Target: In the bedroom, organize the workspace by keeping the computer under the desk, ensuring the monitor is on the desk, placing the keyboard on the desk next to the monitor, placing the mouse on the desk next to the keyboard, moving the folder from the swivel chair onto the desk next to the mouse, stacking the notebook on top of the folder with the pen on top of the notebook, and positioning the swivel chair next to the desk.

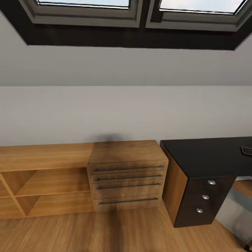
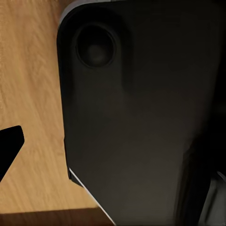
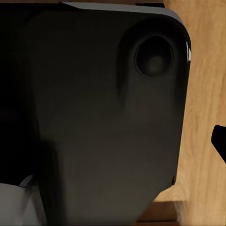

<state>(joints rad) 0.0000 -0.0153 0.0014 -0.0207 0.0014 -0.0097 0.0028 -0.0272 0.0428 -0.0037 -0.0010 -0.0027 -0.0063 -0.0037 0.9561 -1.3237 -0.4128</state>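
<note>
The black desk point(image 1: 206, 157) stands at the right of the head view, with wood sides and three drawers with round silver knobs point(image 1: 205, 197). At the picture's right edge a corner of the black keyboard point(image 1: 247, 150) lies on the desk top. In the left wrist view one black fingertip point(image 2: 9, 146) of my left gripper shows over the wooden floor, beside my own dark body. In the right wrist view one black fingertip point(image 3: 219, 140) of my right gripper shows the same way. Neither view shows how the jaws stand.
A wooden chest point(image 1: 126, 175) with long bar handles stands against the wall left of the desk. Low open wooden shelves point(image 1: 42, 182) run further left. Skylight windows point(image 1: 140, 10) sit in the sloped ceiling. A grey rounded shape point(image 1: 239, 210) lies under the desk.
</note>
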